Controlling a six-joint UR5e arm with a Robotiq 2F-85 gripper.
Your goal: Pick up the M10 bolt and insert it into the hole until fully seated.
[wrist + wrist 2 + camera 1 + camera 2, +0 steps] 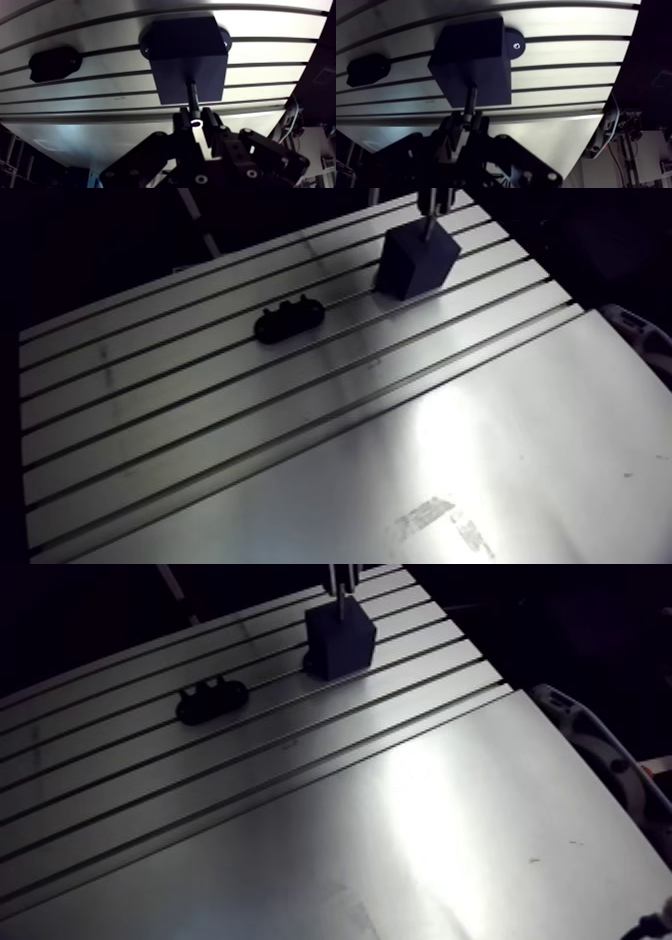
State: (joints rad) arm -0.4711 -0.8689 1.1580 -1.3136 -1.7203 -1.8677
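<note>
— Counter (450, 448) nearest, smooth up close, slotted farther back?
— Yes. Far right on the slots stands a dark block (415, 263). Left of it and a bit nearer lies a small black part (288, 319), apart from it.
— And the claw (196, 120)?
— Over the block, fingers drawn in tight on the bolt (192, 100), gripping its head end. Its shank points down, tip meeting the block's top; how deep, I can't tell.

table (480, 438): glossy brushed metal | block (415, 263): matt dark | fixture (288, 319): matt black | bolt (193, 100): dark metal, glinting head
</note>
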